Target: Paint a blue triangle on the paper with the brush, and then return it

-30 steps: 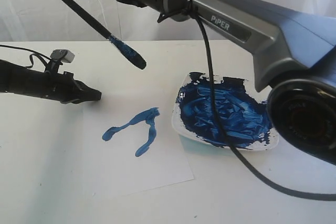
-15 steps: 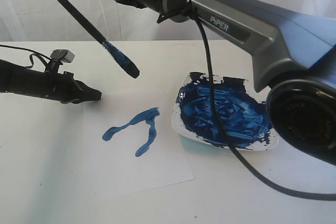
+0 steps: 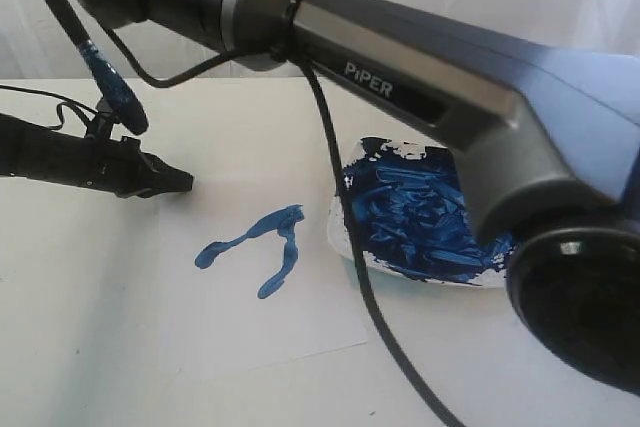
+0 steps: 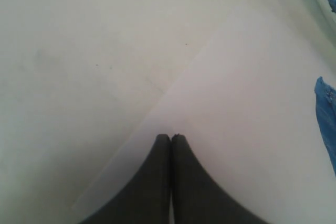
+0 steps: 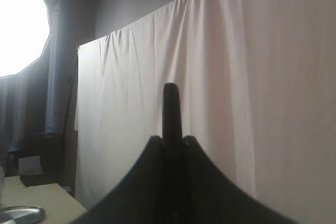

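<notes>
**Brush (image 3: 113, 97) aloft, outline incomplete**

Gripped fast in right claw (image 5: 172, 141), blue-stained tip raised high over left claw (image 3: 178, 183). Left claw pressed together, rested at corner of paper (image 3: 290, 319). Showed only two joined strokes of blue triangle (image 3: 282, 232), near dish (image 3: 334, 235). Judged at risk of dripping paint onto left claw or worktop (image 3: 80, 347). Judged likely to misplace the closing stroke if lowered off-line.
</notes>
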### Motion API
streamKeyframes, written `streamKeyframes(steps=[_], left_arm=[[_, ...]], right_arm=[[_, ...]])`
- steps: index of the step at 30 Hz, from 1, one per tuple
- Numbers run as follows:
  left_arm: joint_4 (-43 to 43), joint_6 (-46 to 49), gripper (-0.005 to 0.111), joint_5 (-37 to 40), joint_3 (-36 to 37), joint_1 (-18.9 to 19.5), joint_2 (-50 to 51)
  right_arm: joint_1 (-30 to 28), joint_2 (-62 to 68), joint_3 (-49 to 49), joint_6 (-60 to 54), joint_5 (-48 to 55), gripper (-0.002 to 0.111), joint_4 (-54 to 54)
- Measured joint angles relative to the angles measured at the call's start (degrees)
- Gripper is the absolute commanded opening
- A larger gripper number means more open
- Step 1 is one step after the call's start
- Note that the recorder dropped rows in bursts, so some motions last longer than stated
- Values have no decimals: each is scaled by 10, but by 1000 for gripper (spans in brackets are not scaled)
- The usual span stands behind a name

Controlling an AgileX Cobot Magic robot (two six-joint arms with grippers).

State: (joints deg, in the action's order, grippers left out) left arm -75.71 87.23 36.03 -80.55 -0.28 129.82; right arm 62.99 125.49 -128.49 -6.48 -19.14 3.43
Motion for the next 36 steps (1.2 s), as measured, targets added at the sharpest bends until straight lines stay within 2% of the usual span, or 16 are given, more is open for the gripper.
streamKeyframes(steps=[3,10,15,20,22,27,29,31,36], left_arm=[[0,0,0,0,0,0,0],[0,0,0,0,0,0,0],[0,0,0,0,0,0,0],[0,0,0,0,0,0,0],[0,0,0,0,0,0,0],[0,0,0,0,0,0,0],[0,0,0,0,0,0,0],[0,0,0,0,0,0,0],[0,0,0,0,0,0,0]], right_arm=[[6,-24,0,-54,20,0,30],[6,-32,0,-65,71,0,33],[-7,-49,0,-76,186,0,12],[-24,-51,0,-52,196,0,3],[-26,-51,0,-34,167,0,-1],[-25,-44,0,58,-15,0,-49],[-24,-41,0,86,-58,0,-56],[-24,-32,0,91,-94,0,-61],[-24,17,0,114,-270,0,-64]])
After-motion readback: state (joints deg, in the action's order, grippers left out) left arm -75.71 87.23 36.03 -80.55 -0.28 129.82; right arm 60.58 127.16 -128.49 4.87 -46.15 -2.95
